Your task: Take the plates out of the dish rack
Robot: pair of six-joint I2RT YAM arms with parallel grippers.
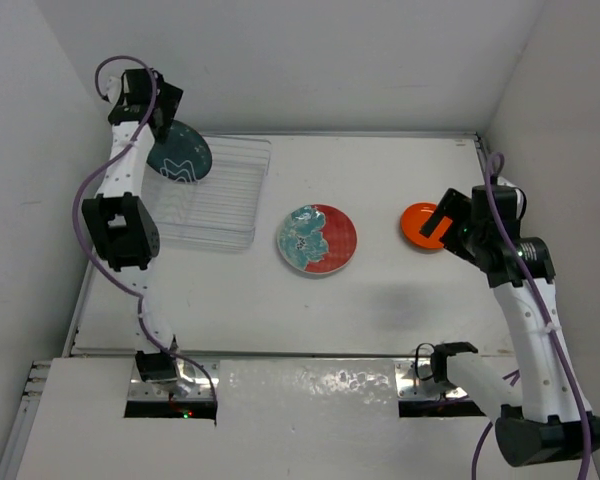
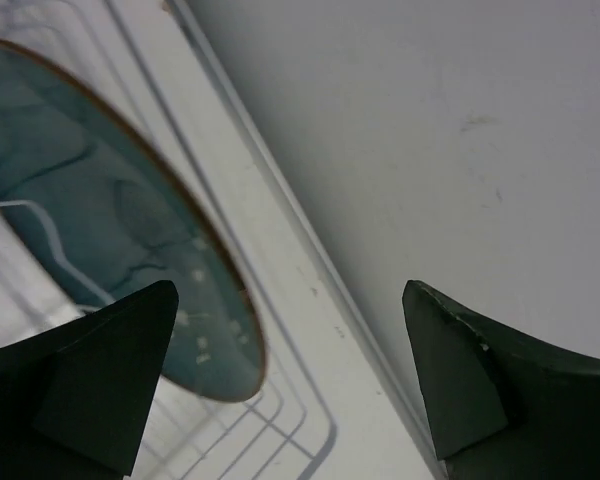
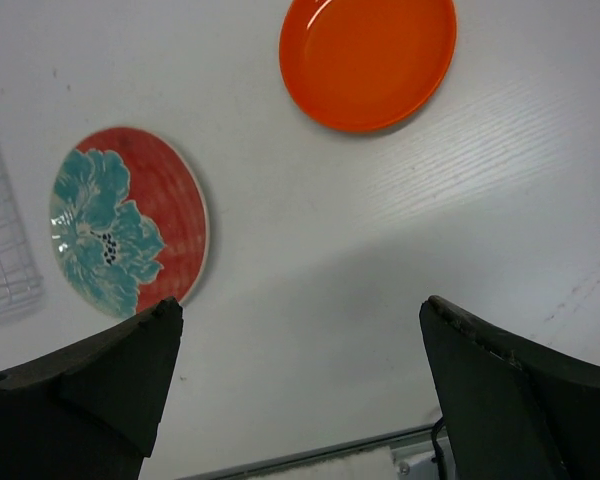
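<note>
A dark teal plate [image 1: 180, 152] leans upright in the dish rack [image 1: 220, 200], a shallow wire grid at the back left. My left gripper [image 1: 160, 118] hangs over the rack's far corner by the back wall. In the left wrist view it [image 2: 290, 385] is open, the teal plate [image 2: 90, 220] lies by its left finger [image 2: 110, 385], and nothing is gripped. A red and teal plate [image 1: 317, 240] lies flat mid-table. An orange plate [image 1: 417, 226] lies to its right. My right gripper [image 1: 442, 222] hovers open at the orange plate's near edge, holding nothing.
The back wall [image 2: 430, 130] rises close behind the left gripper, just past the rack's wire rim [image 2: 315, 425]. In the right wrist view the orange plate [image 3: 368, 60] and the red and teal plate [image 3: 130, 220] lie apart on the white table, with a corner of the rack [image 3: 5, 250] at the left.
</note>
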